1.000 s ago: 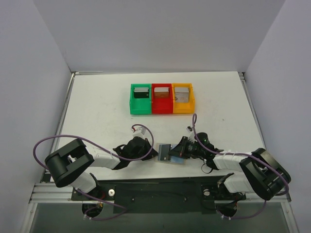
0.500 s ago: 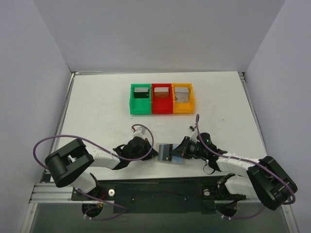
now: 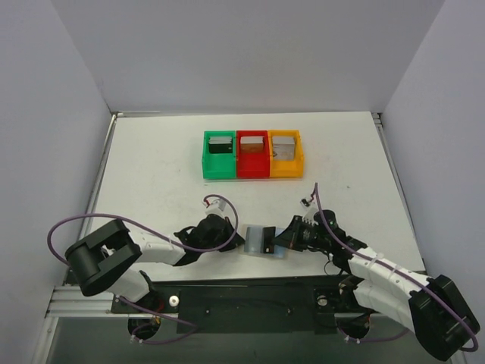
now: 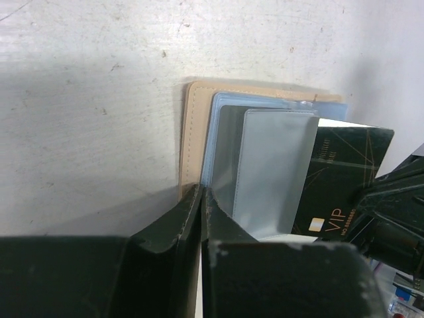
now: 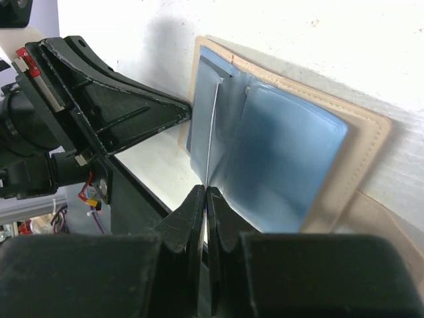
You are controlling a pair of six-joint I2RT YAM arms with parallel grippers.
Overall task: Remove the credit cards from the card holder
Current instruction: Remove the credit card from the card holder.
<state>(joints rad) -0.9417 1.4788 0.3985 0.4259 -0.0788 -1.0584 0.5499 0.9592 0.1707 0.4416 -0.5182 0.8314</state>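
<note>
The left tool (image 4: 202, 193) covers part of the left edge of the card holder (image 4: 193, 132) from you. A clear sleeve (image 4: 275, 165) hides the left end of the dark card (image 4: 348, 165). From above, what lies in the bins (image 3: 252, 173) is too small for you to make out.

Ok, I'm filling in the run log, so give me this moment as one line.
left gripper: shut on card holder edge | right gripper: shut on dark card, partly out of pocket

The card holder (image 3: 260, 240) lies on the tabletop (image 3: 151, 174) between the left gripper (image 3: 241, 241) and the right gripper (image 3: 281, 242). A credit card (image 4: 339, 173) juts from it toward the right gripper. Three bins (image 3: 252, 174) stand in a row well beyond both grippers.
</note>
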